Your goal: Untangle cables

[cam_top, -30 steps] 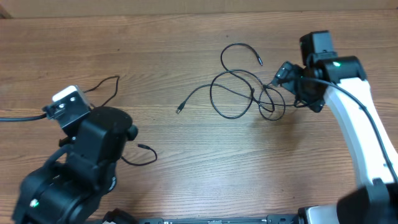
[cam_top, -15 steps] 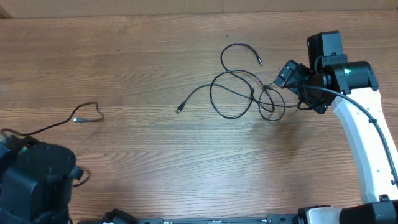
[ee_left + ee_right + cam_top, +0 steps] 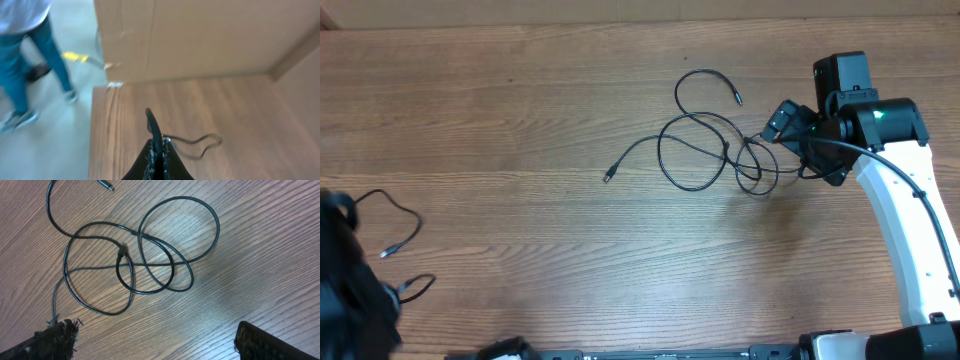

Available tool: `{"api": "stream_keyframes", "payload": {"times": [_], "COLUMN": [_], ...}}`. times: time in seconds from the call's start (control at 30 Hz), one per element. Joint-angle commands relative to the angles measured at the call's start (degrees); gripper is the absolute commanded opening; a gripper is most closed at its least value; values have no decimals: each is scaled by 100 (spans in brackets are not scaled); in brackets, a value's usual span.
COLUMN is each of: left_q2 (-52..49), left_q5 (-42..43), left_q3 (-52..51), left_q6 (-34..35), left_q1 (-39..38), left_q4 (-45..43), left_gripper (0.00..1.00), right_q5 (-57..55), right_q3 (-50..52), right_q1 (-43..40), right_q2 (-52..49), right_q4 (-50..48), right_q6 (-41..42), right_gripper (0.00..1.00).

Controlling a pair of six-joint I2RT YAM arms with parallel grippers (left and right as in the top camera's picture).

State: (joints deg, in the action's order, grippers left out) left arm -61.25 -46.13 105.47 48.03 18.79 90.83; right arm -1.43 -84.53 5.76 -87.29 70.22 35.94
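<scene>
Overhead wood-grain table (image 3: 520, 100), cardboard wall (image 3: 200, 40) beyond; left tool (image 3: 157, 150) clenched on cable (image 3: 200, 136), right tool (image 3: 157, 335) released.

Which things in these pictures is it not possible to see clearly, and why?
Left gripper: overhead, out of frame past the left edge.
Loose cable: one stretch runs under that arm; left wrist view is blurred.
Tangle: crossings too thin to count the cables.

Blurred left gripper (image 3: 156, 142), perhaps on a cable (image 3: 201, 136).
</scene>
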Motion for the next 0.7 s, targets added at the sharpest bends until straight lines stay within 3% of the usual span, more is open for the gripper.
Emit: {"api": "stream_keyframes", "payload": {"times": [0.0,0.23,0.43,0.67], "left_q2": [-691,-2081,-2911,-3145], "left_q5": [1388,2879,2905,2468], "left_q3": [42,33,2,-479], "left_q6": [-111,-57,957,1996], "left_q1": [691,1346,1799,2177], "left_q4": [-28,-7,214,-164], "left_gripper": [4,4,5,4], "right_q5": [24,4,2,4], "right_q3": [-103,-101,-98,-98], "right_q1": [28,28,28,28], "right_q2": [11,11,11,11], "right_q4": [4,68,109,105], "right_q6": [-48,-48,-48,-46], "right_gripper": [100,100,100,100]}}
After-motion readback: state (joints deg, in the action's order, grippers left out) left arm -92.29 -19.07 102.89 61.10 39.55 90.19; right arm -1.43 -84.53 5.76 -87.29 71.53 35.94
